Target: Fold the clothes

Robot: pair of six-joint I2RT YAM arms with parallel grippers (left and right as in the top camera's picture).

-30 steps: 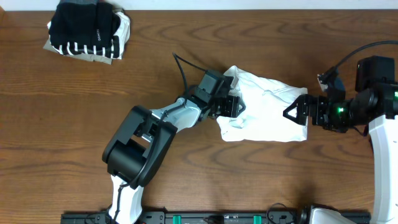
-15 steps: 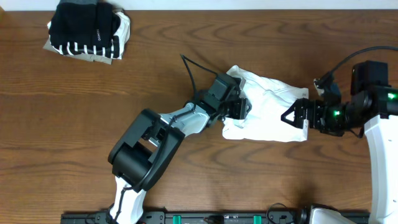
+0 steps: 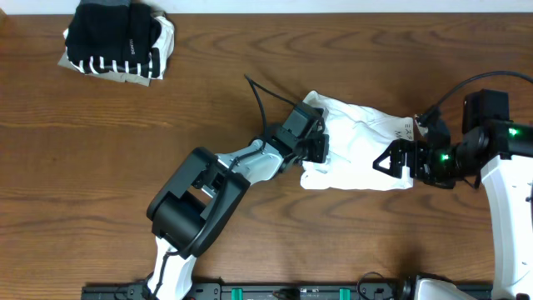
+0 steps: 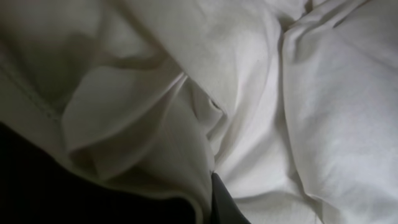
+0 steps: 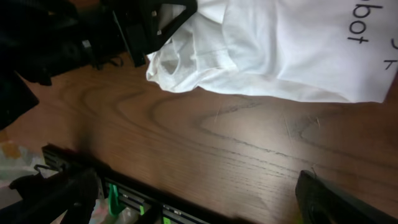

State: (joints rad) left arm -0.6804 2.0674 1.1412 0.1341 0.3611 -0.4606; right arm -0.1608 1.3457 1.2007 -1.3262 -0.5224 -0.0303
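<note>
At the shirt's left edge, my left gripper [image 3: 316, 147] has just snapped closed from half open, and the wrist view shows white folds bunched tight against my dark finger, so I judge I have a pinch of fabric. That makes this the start of a fold: the edge is caught and can be lifted or drawn across.

My right gripper [image 3: 390, 158] has crept in toward the opposite edge. Its jaws stand wide and hold nothing, well above the hem near the dark lettering.

Between the two lies the shirt [image 3: 358, 146], crumpled and only roughly gathered on the table [image 3: 83, 167], not yet a neat fold. Well apart, at the far left corner, sits a stack [image 3: 117, 42] of black, striped and beige clothes, already folded.
</note>
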